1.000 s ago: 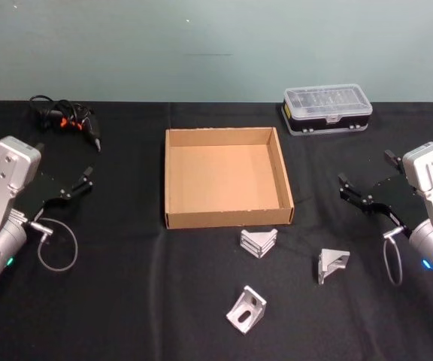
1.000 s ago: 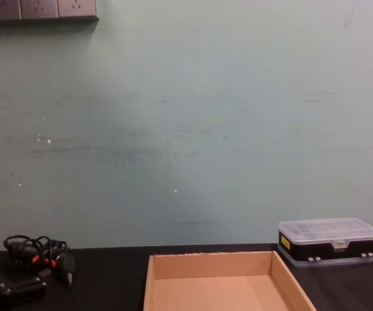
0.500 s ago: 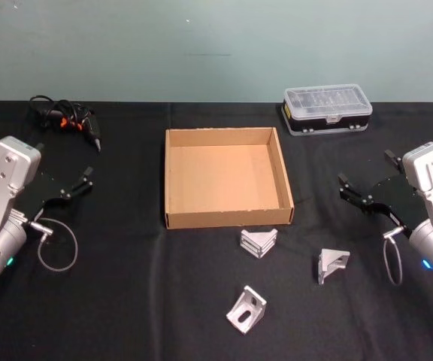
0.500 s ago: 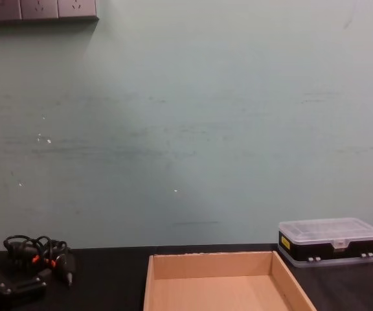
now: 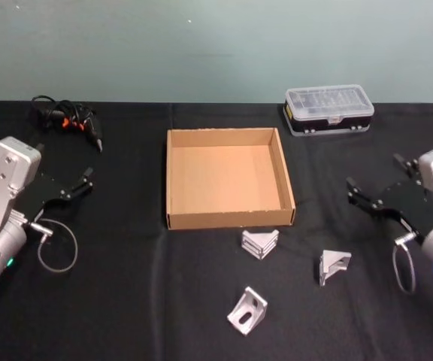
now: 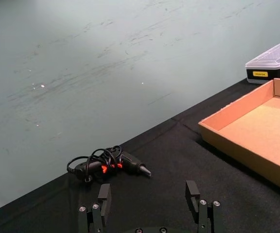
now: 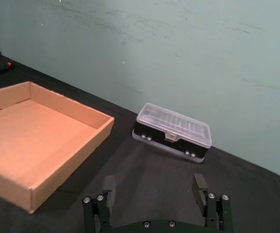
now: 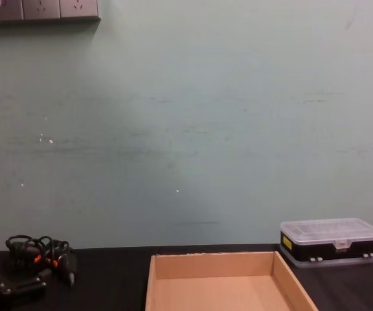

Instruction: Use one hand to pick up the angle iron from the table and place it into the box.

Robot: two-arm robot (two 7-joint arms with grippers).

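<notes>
Black cloth is covering the table [image 5: 126, 301], and three pieces are lying on it just in front of the box [image 5: 228, 219]: the middle angle iron [image 5: 259, 243] near the front wall, the right angle iron [image 5: 334, 265] beside it, and the near angle iron [image 5: 247, 310] closest to the robot. Nothing is being gripped. The right hand [image 5: 373, 173] is being held wide open, well right of the box; the left hand [image 5: 65, 161], equally wide, is being held far left. Trouble is being risked at the grasp: sloped metal faces could be pinched off-centre and squeezed out, or the middle piece could be pushed into the cardboard, shifting the box.
</notes>
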